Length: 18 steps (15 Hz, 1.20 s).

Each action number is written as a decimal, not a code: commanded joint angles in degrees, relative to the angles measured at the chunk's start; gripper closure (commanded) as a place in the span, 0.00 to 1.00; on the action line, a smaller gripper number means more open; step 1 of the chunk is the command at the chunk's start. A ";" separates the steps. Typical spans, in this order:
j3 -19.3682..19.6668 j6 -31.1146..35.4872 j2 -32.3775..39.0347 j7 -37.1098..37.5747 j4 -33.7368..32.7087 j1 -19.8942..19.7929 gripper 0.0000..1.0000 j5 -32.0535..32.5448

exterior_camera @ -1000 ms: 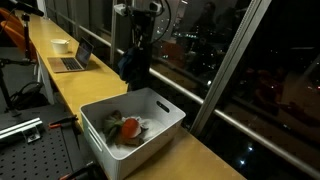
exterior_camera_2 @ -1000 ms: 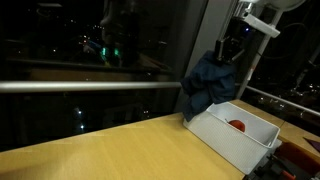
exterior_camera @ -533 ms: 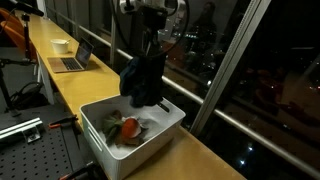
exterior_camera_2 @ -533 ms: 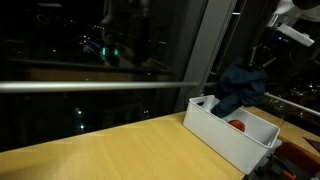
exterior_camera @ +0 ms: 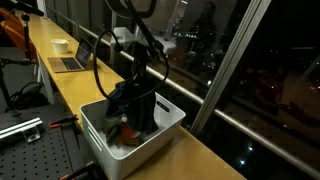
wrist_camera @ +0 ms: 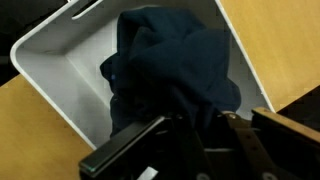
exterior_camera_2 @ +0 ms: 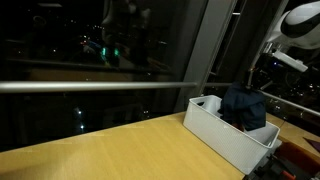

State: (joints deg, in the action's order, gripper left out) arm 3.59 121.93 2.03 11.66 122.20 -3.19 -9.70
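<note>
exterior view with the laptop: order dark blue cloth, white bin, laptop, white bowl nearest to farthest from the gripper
1. dark blue cloth, held in the gripper
2. white bin, directly below, around the cloth
3. laptop, farther along the counter
4. white bowl, just beyond the laptop

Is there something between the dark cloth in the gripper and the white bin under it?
Nothing blocks the opening. The dark cloth, held by the gripper, hangs down inside the white bin. In an exterior view a red-orange thing lies in the bin, partly covered by the cloth.
</note>
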 commanded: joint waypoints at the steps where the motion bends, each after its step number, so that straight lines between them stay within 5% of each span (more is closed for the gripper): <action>1: -0.77 1.44 1.25 -1.42 0.39 0.54 0.95 -2.52; 7: -1.63 1.69 2.88 -1.66 0.45 1.10 0.95 -3.34; 8: -1.63 1.52 3.08 -1.82 0.47 1.05 0.56 -3.61; 16: -1.35 1.50 3.81 -3.93 1.13 0.42 0.05 -5.91; 18: -1.36 1.42 4.02 -4.27 1.19 0.38 0.00 -6.02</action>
State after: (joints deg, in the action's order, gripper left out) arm 2.22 122.73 6.00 9.40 122.99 -2.48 -13.76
